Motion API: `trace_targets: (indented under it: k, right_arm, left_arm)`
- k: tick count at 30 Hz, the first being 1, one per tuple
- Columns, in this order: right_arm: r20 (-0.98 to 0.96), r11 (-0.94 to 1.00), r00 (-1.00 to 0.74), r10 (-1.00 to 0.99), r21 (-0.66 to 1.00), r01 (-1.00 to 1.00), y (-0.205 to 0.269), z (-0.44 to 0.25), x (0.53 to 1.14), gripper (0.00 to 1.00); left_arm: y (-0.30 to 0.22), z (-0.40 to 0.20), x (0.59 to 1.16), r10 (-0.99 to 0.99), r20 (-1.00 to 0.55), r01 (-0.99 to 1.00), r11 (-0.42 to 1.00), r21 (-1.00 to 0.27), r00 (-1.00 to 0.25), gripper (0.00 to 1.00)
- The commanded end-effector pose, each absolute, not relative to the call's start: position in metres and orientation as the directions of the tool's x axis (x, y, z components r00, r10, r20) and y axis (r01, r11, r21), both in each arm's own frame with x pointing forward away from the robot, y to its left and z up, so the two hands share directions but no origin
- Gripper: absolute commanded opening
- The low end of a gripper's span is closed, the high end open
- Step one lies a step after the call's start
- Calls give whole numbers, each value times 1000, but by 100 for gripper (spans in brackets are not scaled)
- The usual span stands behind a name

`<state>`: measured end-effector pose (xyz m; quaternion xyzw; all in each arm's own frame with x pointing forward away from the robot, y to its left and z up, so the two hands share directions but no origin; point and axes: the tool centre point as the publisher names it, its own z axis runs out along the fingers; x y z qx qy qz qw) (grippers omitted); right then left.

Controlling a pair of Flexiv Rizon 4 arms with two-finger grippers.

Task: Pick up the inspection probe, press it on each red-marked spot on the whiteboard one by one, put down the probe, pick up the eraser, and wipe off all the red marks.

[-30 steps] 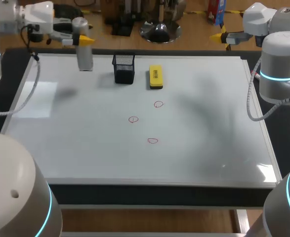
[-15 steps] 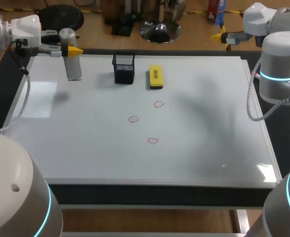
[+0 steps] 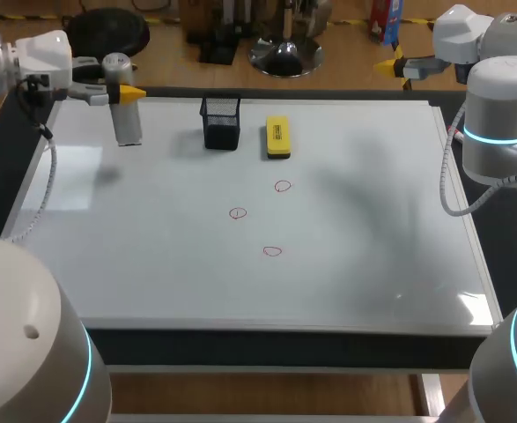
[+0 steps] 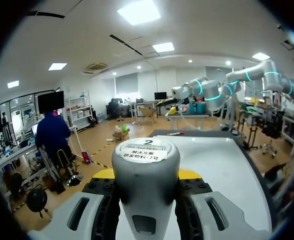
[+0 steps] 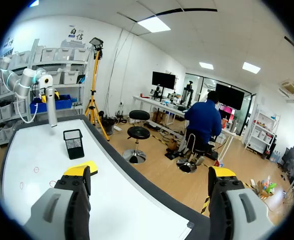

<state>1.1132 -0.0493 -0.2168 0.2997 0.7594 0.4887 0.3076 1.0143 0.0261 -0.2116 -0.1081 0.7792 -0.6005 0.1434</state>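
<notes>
Inspection probe (image 3: 125,110) is already picked up, so the first step of the task looks done. The left gripper (image 3: 121,89) is closed on the probe's grey body from two sides, with the probe upright over the far left part of the whiteboard (image 3: 372,220). In the left wrist view the rounded cap sits right between the yellow-tipped fingers. Its lower end seems to hang clear of the board, since its shadow falls apart from it, though the head view is too coarse to be sure.

Just to the right stands a black mesh holder (image 3: 221,122), probably the place to put the probe down later. Three red marks (image 3: 238,212) sit near the middle of the board, well apart from the probe tip. All are drawn whole and unwiped, and whether any has been pressed cannot be told. The yellow eraser (image 3: 277,138) lies flat just beside the holder, untouched.

Farthest right, the right gripper (image 5: 149,172) hangs beyond the board's far right corner, its fingers spread wide with nothing between them.

Still to do, in my judgement: the presses, setting the probe down, taking the eraser and wiping.
</notes>
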Motion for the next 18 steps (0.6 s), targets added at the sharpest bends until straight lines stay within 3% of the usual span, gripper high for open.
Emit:
trace_targets:
  k: [1,10,18]
  right_arm:
    - [-174,343,-632,755,926,155,-50,-217,1114,100]
    - [-174,343,-632,755,926,155,-50,-217,1114,100]
    - [-238,505,-798,554,858,95,-20,-223,1115,100]
  left_arm:
    - [26,-211,1012,-346,-98,7,255,-967,-933,0]
    - [26,-211,1012,-346,-98,7,255,-967,-933,0]
    - [26,-211,1012,-346,-98,7,255,-967,-933,0]
